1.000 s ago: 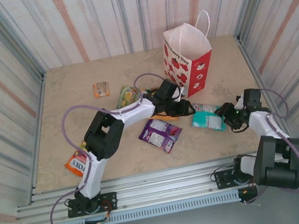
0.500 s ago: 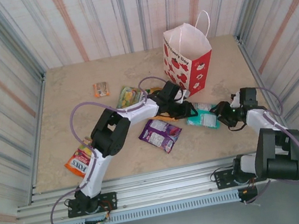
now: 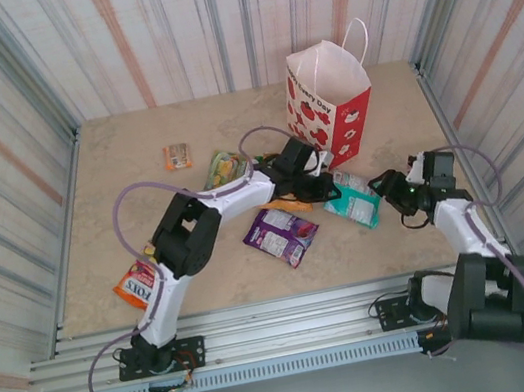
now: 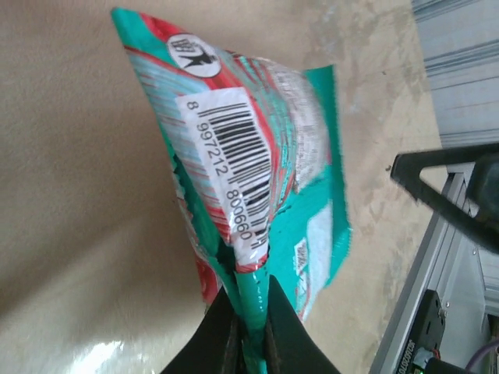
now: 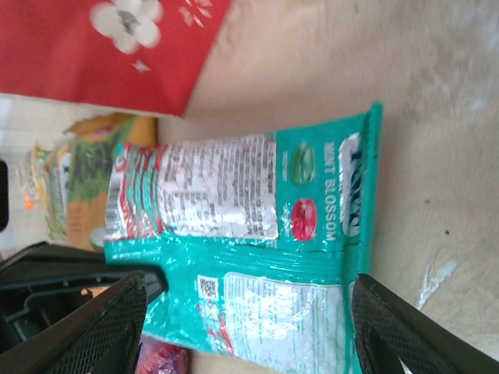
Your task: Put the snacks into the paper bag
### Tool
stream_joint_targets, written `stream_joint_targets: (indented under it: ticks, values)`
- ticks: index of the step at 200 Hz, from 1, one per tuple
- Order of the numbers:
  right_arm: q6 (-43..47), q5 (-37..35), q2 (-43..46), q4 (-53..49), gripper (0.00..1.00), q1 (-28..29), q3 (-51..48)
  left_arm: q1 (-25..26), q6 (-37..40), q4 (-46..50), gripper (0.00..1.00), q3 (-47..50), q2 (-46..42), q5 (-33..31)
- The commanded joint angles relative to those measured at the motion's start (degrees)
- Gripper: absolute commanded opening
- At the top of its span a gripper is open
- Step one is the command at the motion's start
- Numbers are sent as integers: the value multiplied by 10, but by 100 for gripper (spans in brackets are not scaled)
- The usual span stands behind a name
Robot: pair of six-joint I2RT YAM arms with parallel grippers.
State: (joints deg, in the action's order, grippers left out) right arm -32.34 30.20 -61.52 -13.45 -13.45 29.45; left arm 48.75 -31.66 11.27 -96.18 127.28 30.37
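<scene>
The teal snack packet (image 3: 354, 203) lies right of centre, with my left gripper (image 3: 323, 188) shut on its near edge. In the left wrist view the jaws (image 4: 251, 327) pinch the teal seam below the barcode (image 4: 234, 156). My right gripper (image 3: 389, 190) stands open just right of that packet. In the right wrist view its fingers (image 5: 101, 327) stand wide either side of the teal packet (image 5: 257, 249) without closing on it. The paper bag (image 3: 329, 103) stands upright behind them, its red side (image 5: 140, 47) close by.
A purple packet (image 3: 281, 234) lies in front of the left arm. A green-yellow packet (image 3: 225, 168), a tiny orange one (image 3: 177, 156) and an orange packet (image 3: 135, 283) lie to the left. Another orange-yellow packet (image 3: 291, 206) sits under the left wrist. Striped walls ring the table.
The left jaws have closed on the teal packet's edge. The right gripper came in toward the packet, then drew back a little and opened wider.
</scene>
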Motion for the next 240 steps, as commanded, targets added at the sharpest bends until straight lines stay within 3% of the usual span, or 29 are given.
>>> stream_joint_targets:
  ticks: [1, 32, 61, 91, 127, 171, 240]
  values:
    - [34, -32, 69, 3, 71, 2, 17, -10, 55, -9, 0, 30, -105, -17]
    - [90, 20, 150, 54, 71, 3, 22, -17, 132, -23, 0, 75, -182, 2]
    - [186, 114, 192, 59, 65, 9, 58, -17, 283, 25, 0, 101, -249, 22]
    - [341, 184, 187, -54, 67, 45, 144, -21, 456, 124, 0, 118, -319, 10]
    - [545, 181, 161, -193, 69, 135, 224, -23, 616, 194, 0, 145, -396, -11]
    - [680, 182, 110, -284, 74, 234, 270, -22, 702, 220, 0, 167, -450, -35]
    - [724, 167, 10, -334, 68, 325, 314, 0, 736, 248, 0, 177, -471, -59]
